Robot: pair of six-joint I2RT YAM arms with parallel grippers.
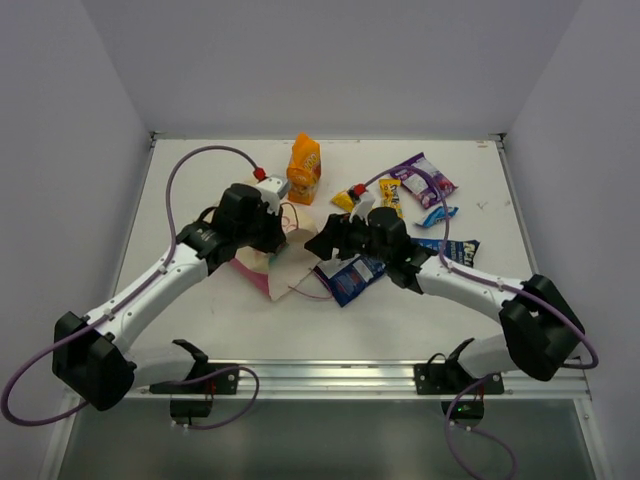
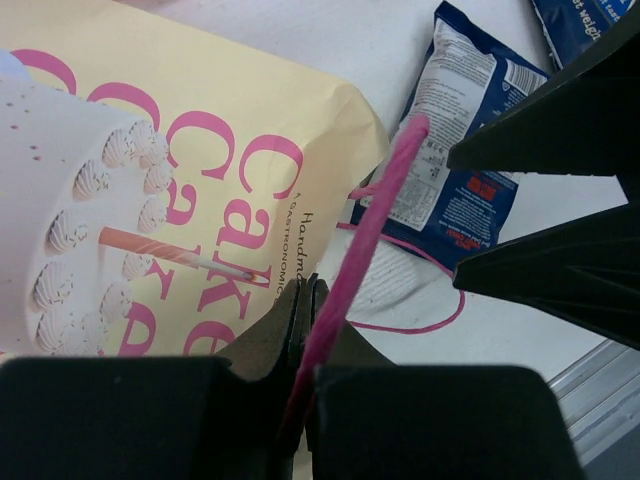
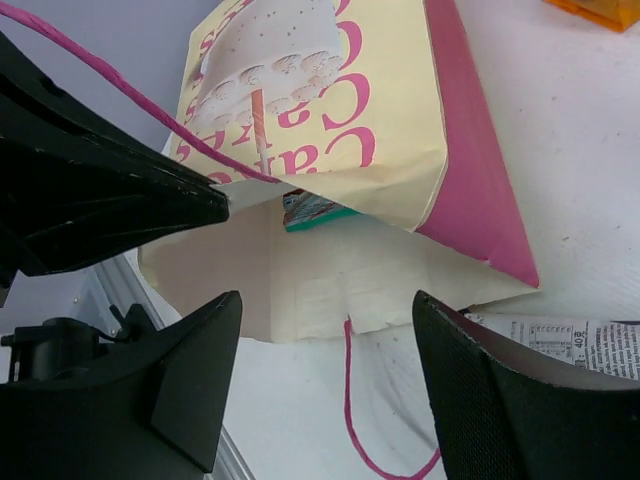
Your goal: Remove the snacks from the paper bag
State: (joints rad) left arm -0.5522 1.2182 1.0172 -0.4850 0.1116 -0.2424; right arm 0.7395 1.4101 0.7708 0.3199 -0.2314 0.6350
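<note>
Snacks [image 1: 425,182] lie mostly out on the white surface [image 1: 200,190], from what my screens give me. The orange pouch [image 1: 304,168] stands upright toward the far edge. To its right are two yellow packets [image 1: 388,196], a purple packet [image 1: 432,176] and a small blue-and-white packet [image 1: 437,215]. One dark blue packet [image 1: 352,278] lies just beside the bag's mouth, partly under my right arm. A second dark blue one [image 1: 455,250] sits further right, also partly hidden by that arm.

The paper bag [image 1: 272,262] lies on its side in the middle of the surface, between the two pincers. Its cake-printed cream face is up and one pink side panel [image 3: 470,190] shows. Its mouth gapes toward the right wrist camera, and just inside I can make out the edge of a teal packet [image 3: 315,210]. How much of it is in there I cannot tell.

My left pincer [image 2: 308,305] is clamped tight on one thin pink handle [image 2: 372,215], which runs straight out of the jaws toward the bag's rim. The other handle loop [image 3: 350,400] trails slack on the surface. My right pincer [image 3: 328,300] stands wide with nothing between its fingers. It faces the open mouth from close by, not touching the paper as far as I can judge.
</note>
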